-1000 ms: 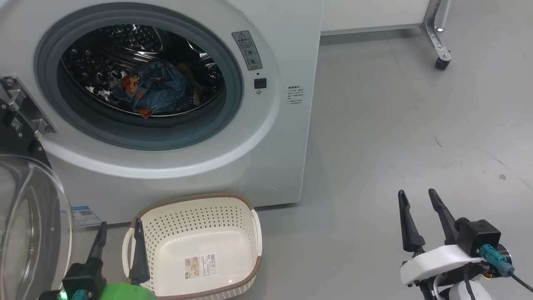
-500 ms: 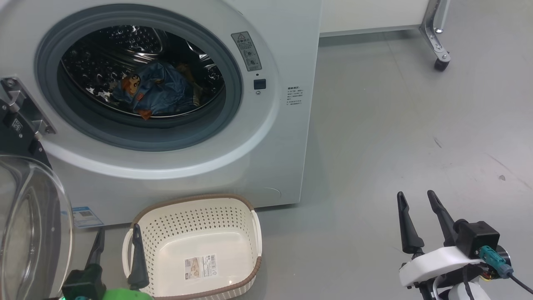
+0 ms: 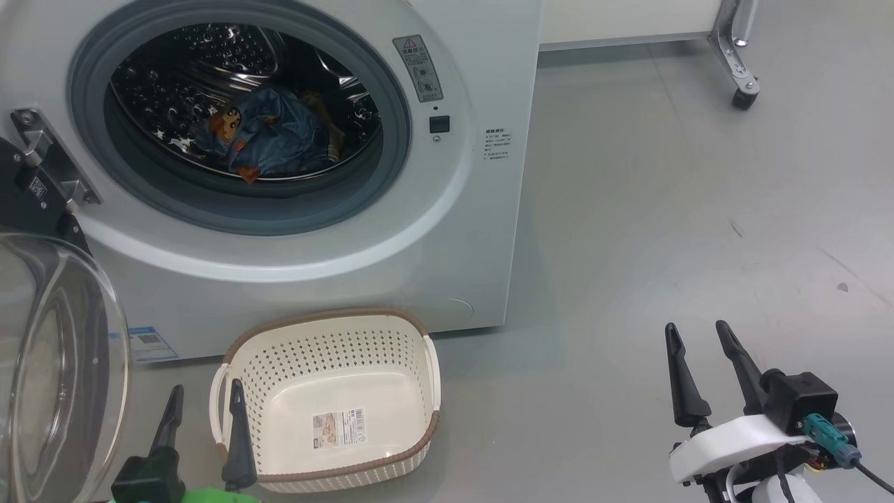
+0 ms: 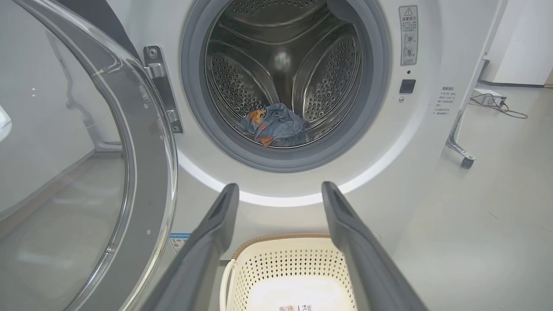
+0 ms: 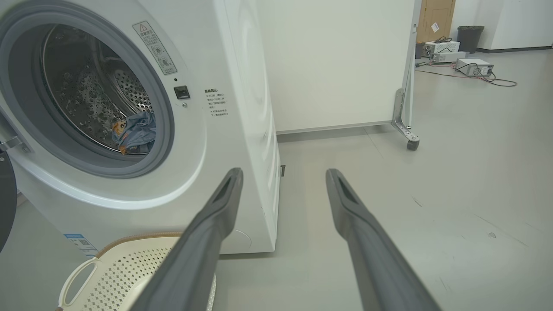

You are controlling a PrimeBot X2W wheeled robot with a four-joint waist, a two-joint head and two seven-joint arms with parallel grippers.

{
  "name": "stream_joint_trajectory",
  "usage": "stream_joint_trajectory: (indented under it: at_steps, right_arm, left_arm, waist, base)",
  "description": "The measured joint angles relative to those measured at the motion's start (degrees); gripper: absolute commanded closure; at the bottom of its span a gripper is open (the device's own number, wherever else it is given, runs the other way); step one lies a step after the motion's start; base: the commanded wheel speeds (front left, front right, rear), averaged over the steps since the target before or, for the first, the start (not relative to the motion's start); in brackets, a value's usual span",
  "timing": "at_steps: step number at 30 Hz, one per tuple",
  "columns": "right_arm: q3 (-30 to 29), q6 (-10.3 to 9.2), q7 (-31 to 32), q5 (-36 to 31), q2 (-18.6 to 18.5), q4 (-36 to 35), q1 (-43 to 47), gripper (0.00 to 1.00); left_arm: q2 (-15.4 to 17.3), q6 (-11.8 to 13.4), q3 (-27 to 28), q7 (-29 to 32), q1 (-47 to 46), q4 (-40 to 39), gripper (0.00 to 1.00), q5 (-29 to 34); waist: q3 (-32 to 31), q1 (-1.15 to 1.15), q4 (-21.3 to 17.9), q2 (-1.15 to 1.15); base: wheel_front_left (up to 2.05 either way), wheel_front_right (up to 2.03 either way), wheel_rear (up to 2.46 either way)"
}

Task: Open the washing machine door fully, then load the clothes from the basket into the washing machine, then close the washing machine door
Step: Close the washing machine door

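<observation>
The white washing machine [image 3: 482, 230] stands on a grey floor [image 3: 663, 209]. Its round mouth is uncovered, exposing the steel drum [image 3: 181, 77] and the grey gasket [image 3: 244, 215]. The washing machine door [image 3: 70, 349] hangs swung out at the machine's left on its metal hinge [image 3: 49, 164]. The head view's edge cuts it off, leaving part of the clear bowl and a slice of black rim.

The basket [image 3: 328, 349] sits on the floor just in front of the machine, below the mouth. It holds nothing but the label sticker [image 3: 339, 427] on its bottom.

The left arm is low in front of the machine, most of it cut off by the head view's bottom edge. The left fingers [image 3: 239, 440] point toward the machine, spread wide and empty. The basket's left handle shows between them; whether they touch it is unclear.

The right arm hovers over bare floor well to the machine's right. The right fingers [image 3: 681, 384] are likewise wide apart, holding nothing and aimed forward.

The clothes [image 3: 279, 140] lie bunched at the bottom of the drum, blue with orange-brown prints. The number of pieces is hard to make out.

A small blue label [image 3: 143, 344] sits low on the machine's front, beside the door glass.
</observation>
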Motion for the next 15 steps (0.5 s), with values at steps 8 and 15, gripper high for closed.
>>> stream_joint_trajectory:
  at_steps: [8, 15]
  right_arm:
    - [0.0, 0.0, 0.0, 0.0, 0.0, -0.1, 0.0, 0.0]
    - [0.1, 0.0, 0.0, 0.0, 0.0, -0.1, 0.0, 0.0]
  left_arm:
    - [0.0, 0.0, -0.2, 0.0, 0.0, -0.6, 0.0, 0.0]
    - [0.0, 0.2, -0.3, 0.0, 0.0, -0.8, 0.0, 0.1]
  waist:
    - [0.6, 0.0, 0.3, 0.0]
    - [1.0, 0.0, 0.4, 0.0]
  base:
    - [-1.11, 1.11, 0.0]
    - [-1.17, 1.17, 0.0]
